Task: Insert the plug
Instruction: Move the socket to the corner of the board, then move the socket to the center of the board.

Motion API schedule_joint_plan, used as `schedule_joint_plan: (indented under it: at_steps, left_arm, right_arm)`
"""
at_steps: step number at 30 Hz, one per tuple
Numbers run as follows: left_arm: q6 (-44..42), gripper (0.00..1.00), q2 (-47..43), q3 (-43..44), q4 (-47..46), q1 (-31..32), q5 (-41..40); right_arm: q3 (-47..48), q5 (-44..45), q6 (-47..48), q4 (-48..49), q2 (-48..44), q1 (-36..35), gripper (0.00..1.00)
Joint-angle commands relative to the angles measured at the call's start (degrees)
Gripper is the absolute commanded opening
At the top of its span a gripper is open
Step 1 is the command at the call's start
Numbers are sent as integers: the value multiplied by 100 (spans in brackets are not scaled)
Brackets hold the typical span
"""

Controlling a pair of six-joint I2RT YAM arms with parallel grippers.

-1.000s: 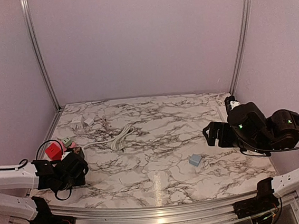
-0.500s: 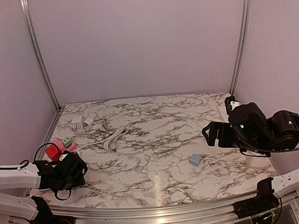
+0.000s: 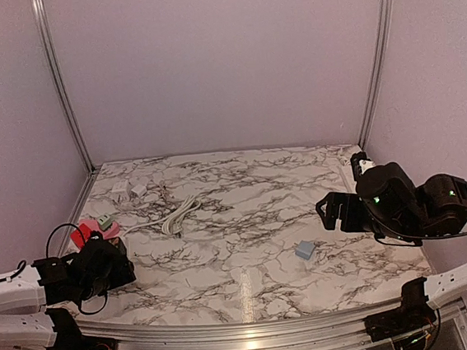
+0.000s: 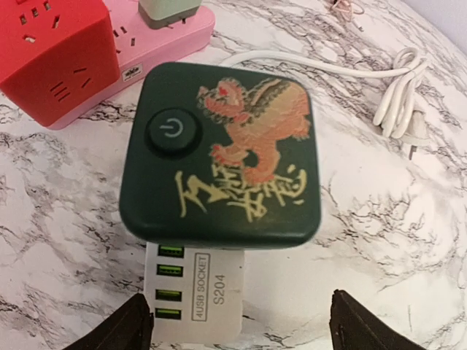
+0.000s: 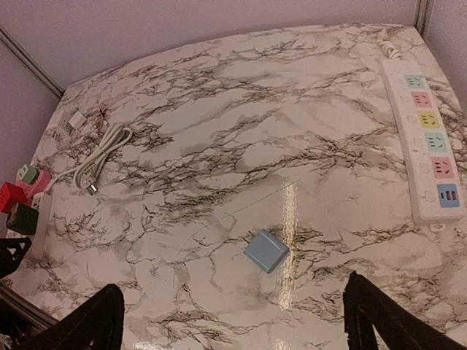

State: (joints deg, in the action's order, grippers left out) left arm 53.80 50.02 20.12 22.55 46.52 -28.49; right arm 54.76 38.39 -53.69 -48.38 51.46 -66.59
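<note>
Lower left, the left arm (image 3: 9, 289) lies low along the table's (image 3: 242, 182) front edge. The left gripper (image 4: 241, 332) has its jaws apart, flanking the near end of the dark green power cube (image 4: 219, 146) without touching it. At right, the right arm (image 3: 439, 205) hunches raised, and the right gripper (image 5: 241, 321) has its jaws spread wide.

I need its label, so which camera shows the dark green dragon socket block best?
Left wrist: the dark green socket block sits large in the frame, its dragon print and power button sharp. Right wrist shows only a tiny dark square; in top external the left arm covers it.
</note>
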Motion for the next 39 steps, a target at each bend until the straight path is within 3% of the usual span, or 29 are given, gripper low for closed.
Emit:
schedule_joint_plan:
  at_steps: [1, 6, 12, 25, 30, 39]
  left_arm:
    - [-34, 86, -478, 48, 38, 250, 150]
    - [101, 86, -313, 274, 181, 793, -25]
    - [119, 86, 644, 524, -9, 1331, -287]
    - [-254, 82, 2005, 413, -1412, 1162, -270]
    - [-40, 80, 2311, 453, -1212, 852, -260]
    - [648, 82, 1615, 186, -427, 552, -1027]
  right_arm:
    - [49, 10, 77, 187, 57, 37, 98]
    - [141, 24, 121, 206, 181, 32, 99]
    - [214, 20, 130, 215, 254, 32, 98]
    - [336, -66, 164, 197, 236, 32, 99]
    - [364, -83, 185, 157, 235, 32, 99]
    - [156, -47, 167, 259, 159, 27, 99]
